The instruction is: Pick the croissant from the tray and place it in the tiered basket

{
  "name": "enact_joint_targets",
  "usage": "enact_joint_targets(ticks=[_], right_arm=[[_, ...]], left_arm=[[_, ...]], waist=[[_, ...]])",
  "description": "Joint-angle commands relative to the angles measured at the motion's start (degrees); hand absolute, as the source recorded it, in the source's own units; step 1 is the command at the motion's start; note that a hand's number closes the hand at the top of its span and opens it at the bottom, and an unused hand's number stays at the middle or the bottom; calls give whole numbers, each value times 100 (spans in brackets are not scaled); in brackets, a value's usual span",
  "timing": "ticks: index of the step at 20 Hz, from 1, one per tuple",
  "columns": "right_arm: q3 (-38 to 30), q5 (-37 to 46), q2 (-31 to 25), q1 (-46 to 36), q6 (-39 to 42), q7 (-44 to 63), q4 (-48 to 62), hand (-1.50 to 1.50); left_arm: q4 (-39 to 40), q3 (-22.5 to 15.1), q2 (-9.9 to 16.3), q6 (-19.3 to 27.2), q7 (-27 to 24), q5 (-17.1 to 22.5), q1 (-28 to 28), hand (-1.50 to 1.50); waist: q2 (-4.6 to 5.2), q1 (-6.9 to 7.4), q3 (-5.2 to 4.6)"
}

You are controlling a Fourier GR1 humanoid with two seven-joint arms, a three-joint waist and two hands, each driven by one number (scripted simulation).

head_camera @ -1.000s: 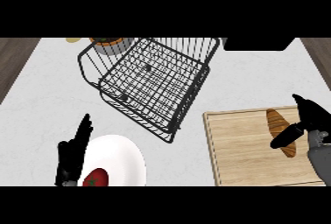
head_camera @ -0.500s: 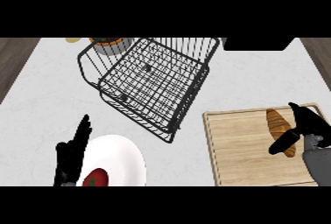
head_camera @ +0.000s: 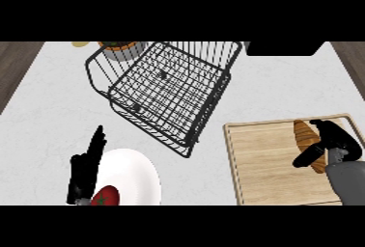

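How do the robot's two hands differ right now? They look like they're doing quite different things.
The right hand is over the wooden tray, fingers and thumb curled around the croissant; the left hand touches nothing on the tray and sits beside the white plate. The right hand's fingers bend, while the left hand's fingers are straight, pointing away from the robot. Both hands are black, and both are well short of the wire basket.
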Motion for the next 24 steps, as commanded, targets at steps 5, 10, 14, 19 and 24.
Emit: enact_joint_targets(ticks=[5, 10, 14, 19, 24], right_arm=[[-197, 527, 150, -215, -547, -1145, 1088, 150], [124, 886, 3, -139, -424, -1331, 729, 150], [1256, 1502, 878, 311, -594, -697, -395, 150], [2774, 2596, 2068, 715, -1076, 190, -985, 150], [3758, 2986, 2296, 1108, -1481, 1476, -2351, 150]], left_arm=[[-78, 106, -71, -51, 140, -109, -54, 0], [-354, 144, 56, -270, 136, 4, 138, 0], [-179, 183, -44, -113, 14, -30, 178, 0], [-29, 152, -55, -106, 44, -101, 7, 0], [-122, 24, -113, -153, 72, -134, 193, 0]], waist=[[8, 20, 4], [0, 13, 2], [-42, -52, -10], [-37, -57, -9], [-38, -67, -4]])
